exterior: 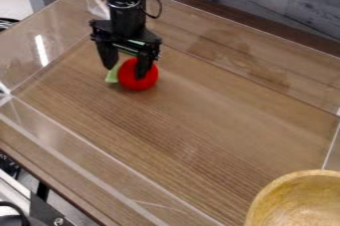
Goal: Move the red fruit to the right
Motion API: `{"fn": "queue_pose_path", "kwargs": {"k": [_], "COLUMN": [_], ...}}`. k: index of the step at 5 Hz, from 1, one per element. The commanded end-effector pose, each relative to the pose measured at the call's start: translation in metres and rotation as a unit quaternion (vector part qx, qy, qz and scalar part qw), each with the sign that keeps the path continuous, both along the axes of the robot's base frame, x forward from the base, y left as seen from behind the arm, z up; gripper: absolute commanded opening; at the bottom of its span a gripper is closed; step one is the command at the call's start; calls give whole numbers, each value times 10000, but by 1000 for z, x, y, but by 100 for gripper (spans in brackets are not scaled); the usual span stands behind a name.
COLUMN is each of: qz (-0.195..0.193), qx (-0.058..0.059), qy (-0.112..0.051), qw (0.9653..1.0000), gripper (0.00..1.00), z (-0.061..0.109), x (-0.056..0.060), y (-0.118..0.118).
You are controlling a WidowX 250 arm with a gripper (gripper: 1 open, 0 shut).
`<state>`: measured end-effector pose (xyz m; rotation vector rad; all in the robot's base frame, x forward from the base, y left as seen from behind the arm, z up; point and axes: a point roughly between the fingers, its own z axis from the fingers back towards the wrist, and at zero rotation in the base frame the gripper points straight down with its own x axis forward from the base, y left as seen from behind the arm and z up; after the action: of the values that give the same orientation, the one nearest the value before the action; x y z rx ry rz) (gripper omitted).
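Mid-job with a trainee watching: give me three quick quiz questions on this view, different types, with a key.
1. True or false: the tool stands open over the red fruit.
2. Where is the wooden bowl? A) bottom right corner B) beside the fruit C) top left
3. Fill in: the fruit rests on the ____ tabletop.

Key: 1 true; 2 A; 3 wooden.
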<state>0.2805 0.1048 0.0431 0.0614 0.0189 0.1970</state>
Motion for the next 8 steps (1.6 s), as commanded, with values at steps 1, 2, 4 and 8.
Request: {"fn": "queue_pose_path", "kwargs": {"k": [1,2,4,8], "qz": [276,312,320,-242], "qx": [114,82,-192,-471], "qy": [-316,-328,-592,-698], "qw": [9991,9989,9975,9962], "gripper": [0,0,0,0], "z": [14,13,55,47], "x": [2,1,14,63], "y": [1,-5,-20,-99]}}
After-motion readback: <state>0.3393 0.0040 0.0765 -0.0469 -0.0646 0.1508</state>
